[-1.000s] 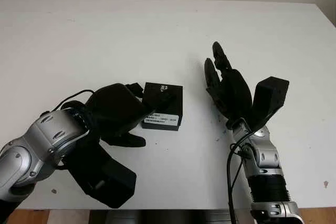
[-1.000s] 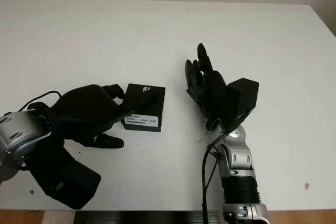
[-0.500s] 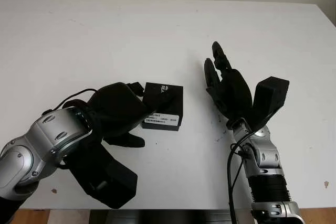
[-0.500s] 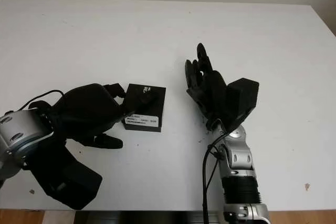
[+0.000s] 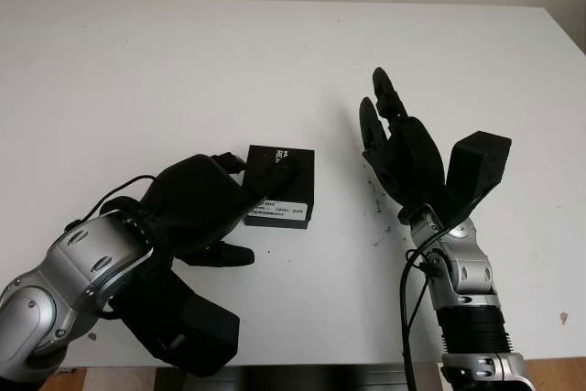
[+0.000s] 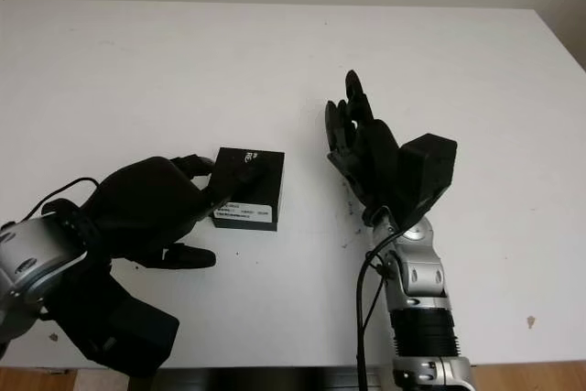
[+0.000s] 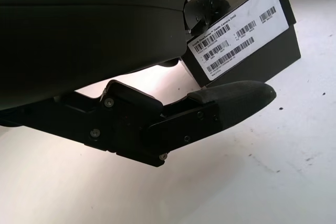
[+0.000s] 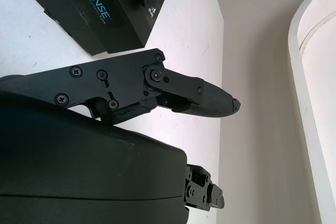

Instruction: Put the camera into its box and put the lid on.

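The black camera box [image 5: 286, 182] lies closed on the white table [image 5: 183, 70], lid on, with a white barcode label [image 7: 236, 35] on its near side. My left hand [image 5: 249, 217] is at the box's left side. One finger [image 5: 277, 172] lies on the lid, and the thumb [image 5: 229, 255] hovers above the table a little short of the box, so the hand is open and does not grip. My right hand [image 5: 377, 121] is open, raised to the right of the box [image 8: 100, 9] and apart from it. The camera is hidden from sight.
The table's front edge [image 5: 320, 365] runs close below both arms. A black wrist camera block [image 5: 476, 171] sticks out beside the right hand. A cable [image 5: 407, 299] hangs along the right forearm. Bare white tabletop stretches beyond the box.
My left hand and forearm have drawn back a little toward the near edge, one finger still on the lid. The box and the right hand have hardly moved.
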